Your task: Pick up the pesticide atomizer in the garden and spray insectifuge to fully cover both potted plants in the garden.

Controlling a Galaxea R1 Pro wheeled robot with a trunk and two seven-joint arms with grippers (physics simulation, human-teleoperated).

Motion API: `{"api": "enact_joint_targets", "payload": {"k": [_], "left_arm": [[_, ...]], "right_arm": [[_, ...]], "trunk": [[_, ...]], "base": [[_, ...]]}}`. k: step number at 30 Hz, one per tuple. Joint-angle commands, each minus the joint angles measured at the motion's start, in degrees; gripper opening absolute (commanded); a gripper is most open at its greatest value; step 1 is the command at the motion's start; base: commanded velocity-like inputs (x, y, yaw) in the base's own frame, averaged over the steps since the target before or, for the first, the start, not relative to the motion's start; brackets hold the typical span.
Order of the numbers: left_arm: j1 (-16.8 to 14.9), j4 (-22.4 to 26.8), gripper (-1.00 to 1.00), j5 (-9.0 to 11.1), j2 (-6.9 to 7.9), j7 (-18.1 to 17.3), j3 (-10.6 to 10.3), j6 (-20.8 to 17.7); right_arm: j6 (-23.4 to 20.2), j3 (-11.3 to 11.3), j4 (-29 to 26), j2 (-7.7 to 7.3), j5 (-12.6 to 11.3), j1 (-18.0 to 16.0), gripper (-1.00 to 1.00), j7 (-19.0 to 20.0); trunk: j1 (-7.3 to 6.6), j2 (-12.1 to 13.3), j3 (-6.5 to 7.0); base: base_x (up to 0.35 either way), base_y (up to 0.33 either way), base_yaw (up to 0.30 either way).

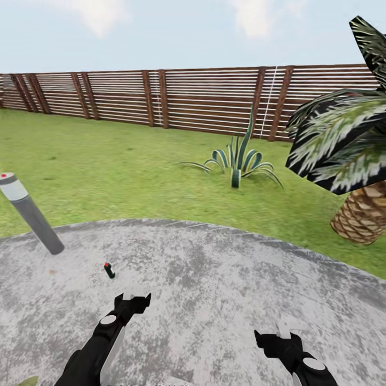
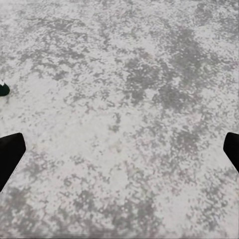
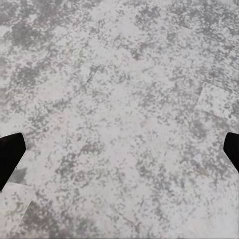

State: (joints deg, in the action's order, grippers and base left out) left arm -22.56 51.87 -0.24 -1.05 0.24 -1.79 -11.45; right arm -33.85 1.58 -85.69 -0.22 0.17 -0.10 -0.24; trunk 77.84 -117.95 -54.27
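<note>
**Grey patio, atomizer ahead of left gripper, both grippers empty**

Atomizer (image 1: 109, 270): small dark upright thing with a red top, standing on the patio (image 1: 214, 279) in the lower left of the head frame. It is near the left gripper (image 1: 134, 299) and between it and the lamp (image 1: 29, 212). Too small to make out a trigger, so the ID is a judgement. The dark sliver at the left edge of the left wrist frame (image 2: 3, 89) is probably the same item.

Left gripper: jaws wide, nothing between them, bare paving below. Right gripper (image 1: 279, 335): same, wide and empty, well apart from the atomizer.

Handling, my read:
- Light, rigid plastic, narrow base. It will tip on a sideways nudge.
- Smooth round body could slip or rotate in the pads.
- Grip the body mid-height, below the head, jaws square to it. Keep the top clear for spraying.
- Left arm is the obvious choice.

Agave (image 1: 238, 161), palm (image 1: 359, 209) and fence (image 1: 214, 99) are background.
</note>
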Motion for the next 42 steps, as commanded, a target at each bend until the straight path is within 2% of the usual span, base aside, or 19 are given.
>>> {"api": "enact_joint_targets", "payload": {"k": [1,6,13,32,42], "left_arm": [[-0.03,0.08,1.00,-0.06,-0.01,0.03,-0.04,-0.32],[-0.33,0.00,1.00,0.10,-0.18,0.05,0.00,-1.13],[-1.03,-0.04,1.00,0.06,-0.14,0.09,0.03,-5.53],[-0.38,0.08,1.00,0.24,-0.01,0.02,-0.01,-5.98],[-0.38,0.08,1.00,0.32,-0.01,0.02,0.06,-5.96]], "right_arm": [[-0.25,0.00,-0.09,-0.03,0.01,-0.02,1.00,-0.02],[-0.18,0.00,-0.12,-0.01,0.01,-0.03,1.00,0.11],[-0.32,0.00,-0.05,0.04,-0.05,-0.02,1.00,0.05],[-0.40,0.02,-0.30,-0.31,-0.08,-0.01,1.00,0.27],[-0.49,0.08,-0.87,-0.31,0.05,0.00,1.00,-0.11]], "trunk": [[-0.01,-0.02,-0.10],[-0.01,-0.02,-0.36],[-0.01,-0.02,-0.76],[-0.01,-0.02,-1.79],[-0.01,-0.02,-1.81]], "base": [[0.000,0.000,0.255],[0.000,0.000,0.253],[0.000,0.000,0.241],[0.008,0.000,0.203],[0.315,0.000,0.005]]}}
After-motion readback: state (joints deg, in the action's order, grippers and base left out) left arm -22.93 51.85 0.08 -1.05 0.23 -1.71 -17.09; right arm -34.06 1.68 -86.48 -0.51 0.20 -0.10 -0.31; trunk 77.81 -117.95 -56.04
